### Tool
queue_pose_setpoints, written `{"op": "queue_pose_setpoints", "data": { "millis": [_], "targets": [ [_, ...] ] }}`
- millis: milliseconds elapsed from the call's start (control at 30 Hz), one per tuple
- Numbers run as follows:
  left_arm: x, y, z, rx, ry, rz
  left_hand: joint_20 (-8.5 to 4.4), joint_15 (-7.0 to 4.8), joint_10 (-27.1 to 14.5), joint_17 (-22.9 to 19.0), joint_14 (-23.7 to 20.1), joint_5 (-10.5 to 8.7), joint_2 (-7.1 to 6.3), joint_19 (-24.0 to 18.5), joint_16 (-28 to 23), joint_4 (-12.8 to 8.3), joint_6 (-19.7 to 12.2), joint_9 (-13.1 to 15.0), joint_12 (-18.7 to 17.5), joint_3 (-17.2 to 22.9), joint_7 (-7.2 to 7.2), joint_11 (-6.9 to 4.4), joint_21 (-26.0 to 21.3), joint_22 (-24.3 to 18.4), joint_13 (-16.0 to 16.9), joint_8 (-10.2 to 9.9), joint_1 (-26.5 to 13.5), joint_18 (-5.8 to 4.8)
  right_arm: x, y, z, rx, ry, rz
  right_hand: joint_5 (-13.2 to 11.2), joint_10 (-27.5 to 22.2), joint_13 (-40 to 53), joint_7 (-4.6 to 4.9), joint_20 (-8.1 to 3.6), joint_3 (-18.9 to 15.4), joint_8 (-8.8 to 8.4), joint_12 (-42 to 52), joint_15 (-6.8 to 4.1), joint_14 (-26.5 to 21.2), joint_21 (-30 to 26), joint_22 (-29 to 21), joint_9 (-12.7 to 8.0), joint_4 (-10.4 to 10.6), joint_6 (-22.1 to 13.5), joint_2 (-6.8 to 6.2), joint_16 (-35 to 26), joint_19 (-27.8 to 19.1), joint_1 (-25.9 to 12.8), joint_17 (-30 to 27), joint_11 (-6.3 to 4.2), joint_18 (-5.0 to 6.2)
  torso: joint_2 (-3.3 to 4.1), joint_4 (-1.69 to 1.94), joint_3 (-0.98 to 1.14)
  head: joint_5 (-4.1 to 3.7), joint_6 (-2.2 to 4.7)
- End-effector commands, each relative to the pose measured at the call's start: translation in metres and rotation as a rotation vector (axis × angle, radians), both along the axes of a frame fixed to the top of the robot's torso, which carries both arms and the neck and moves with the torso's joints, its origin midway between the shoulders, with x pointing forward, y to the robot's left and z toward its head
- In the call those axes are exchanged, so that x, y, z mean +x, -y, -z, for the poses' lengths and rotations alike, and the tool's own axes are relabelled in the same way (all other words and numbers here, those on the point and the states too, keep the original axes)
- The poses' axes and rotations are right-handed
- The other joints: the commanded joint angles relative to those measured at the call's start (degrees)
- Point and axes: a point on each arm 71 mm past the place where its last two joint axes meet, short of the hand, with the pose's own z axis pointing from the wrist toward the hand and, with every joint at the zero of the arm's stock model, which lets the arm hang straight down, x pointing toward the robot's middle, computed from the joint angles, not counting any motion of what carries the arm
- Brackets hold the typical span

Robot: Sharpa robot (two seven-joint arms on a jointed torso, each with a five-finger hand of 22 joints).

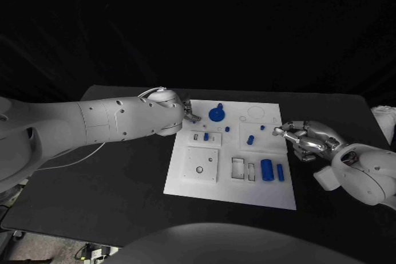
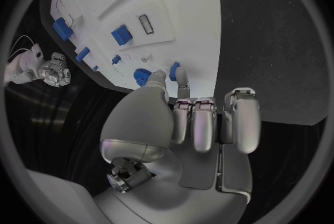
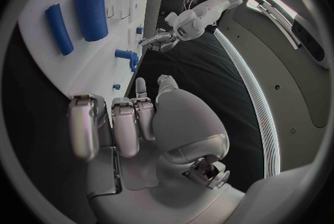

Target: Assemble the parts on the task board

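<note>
Nearest the robot, the white task board (image 1: 186, 181) lies on the black surface (image 1: 99, 201), with a large blue cylinder (image 1: 267, 170) and a slimmer blue rod (image 1: 280, 172) lying side by side toward its right edge. Farther up the board, a small blue peg (image 1: 250, 140) stands near the middle. Just off the board's right edge the right hand (image 1: 304, 139) hovers, fingers curled inward with nothing visible in them. At the far end a blue gear-shaped part (image 1: 217, 113) sits on the board, and the left hand (image 1: 186, 114) is at the far left edge beside it, fingers drawn together; its fingertips (image 2: 181, 74) look close to a small blue piece (image 2: 174, 68), but whether they pinch it cannot be told. The risk, as judged here, is that those tightly closed fingertips nudge the small piece or the gear out of place.
</note>
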Motion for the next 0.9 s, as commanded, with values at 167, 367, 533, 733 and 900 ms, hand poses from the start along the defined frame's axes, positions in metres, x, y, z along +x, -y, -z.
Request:
{"op": "queue_pose_setpoints", "data": {
  "millis": [167,367,533,733,900],
  "targets": [
    [0.0003,0.0031,-0.0001,-0.025,0.003,0.014,-0.57,-0.53,6.05,15.05,6.12,1.88,-0.03,2.98,0.14,0.01,0.14,0.36,0.13,0.9,-0.61,-0.5,-0.15,13.19,15.09,0.53,1.68,0.14,-0.001,-0.0008,0.0009,-0.002,-0.01,-0.019,0.37,9.33,5.62,0.03,-0.18,0.36,-0.25,-0.07,-0.15,5.87,-0.43,11.7,-0.06,0.08,0.63,-0.08,0.32,-0.43,0.55,15.06,-2.64,-0.46,-0.01,0.01,0.0,-0.02,0.01],
    [0.0004,0.0022,-0.0003,-0.03,0.008,0.01,-0.66,-0.63,6.05,15.05,6.12,2.74,-0.11,3.0,0.14,-0.01,0.49,0.64,0.13,1.25,-0.78,-0.63,-0.14,13.19,15.09,0.82,2.45,0.13,-0.0008,-0.0005,0.0011,-0.003,-0.011,-0.019,0.38,9.33,5.62,0.03,-0.17,0.41,-0.24,-0.07,-0.15,5.87,-0.51,11.67,-0.06,0.09,0.68,-0.08,0.32,-0.51,0.59,15.06,-2.64,-0.44,0.02,0.04,0.0,0.02,0.01],
    [0.0002,0.0016,-0.0006,-0.033,0.014,0.004,-0.75,-0.74,6.05,15.05,6.12,2.92,-0.05,3.01,0.14,-0.03,0.7,0.89,0.13,1.68,-0.95,-0.77,-0.15,13.2,15.09,1.05,3.16,0.13,-0.0006,-0.0005,0.0013,-0.004,-0.012,-0.019,0.38,9.33,5.62,0.03,-0.17,0.41,-0.24,-0.07,-0.15,5.87,-0.51,11.67,-0.06,0.09,0.68,-0.08,0.32,-0.51,0.59,15.06,-2.64,-0.44,-0.01,0.04,-0.02,0.13,0.01],
    [-0.0006,0.0006,-0.0007,-0.035,0.016,0.0,-0.99,-0.96,6.05,15.05,6.12,0.03,0.09,3.01,0.14,0.07,0.56,1.24,0.13,3.59,-1.12,-0.97,-0.21,13.18,15.09,1.1,4.55,0.14,-0.0004,-0.0005,0.0014,-0.004,-0.012,-0.018,0.38,9.33,5.62,0.03,-0.17,0.46,-0.23,-0.07,-0.14,5.87,-0.6,11.63,-0.06,0.09,0.75,-0.09,0.32,-0.59,0.64,15.06,-2.63,-0.41,-0.05,0.02,-0.02,0.26,0.01],
    [-0.0023,-0.0023,-0.0017,-0.043,0.029,-0.011,-1.04,-1.0,6.05,15.05,6.12,0.09,0.08,3.05,0.14,0.07,0.5,1.3,0.13,4.31,-1.16,-1.02,-0.16,13.2,15.09,1.07,4.98,0.12,-0.0003,-0.0002,0.0015,-0.005,-0.012,-0.018,0.39,9.33,5.62,0.03,-0.17,0.48,-0.23,-0.07,-0.14,5.87,-0.64,11.62,-0.06,0.1,0.76,-0.09,0.32,-0.62,0.65,15.05,-2.63,-0.4,-0.03,0.02,-0.01,0.25,0.01]
  ]
}}
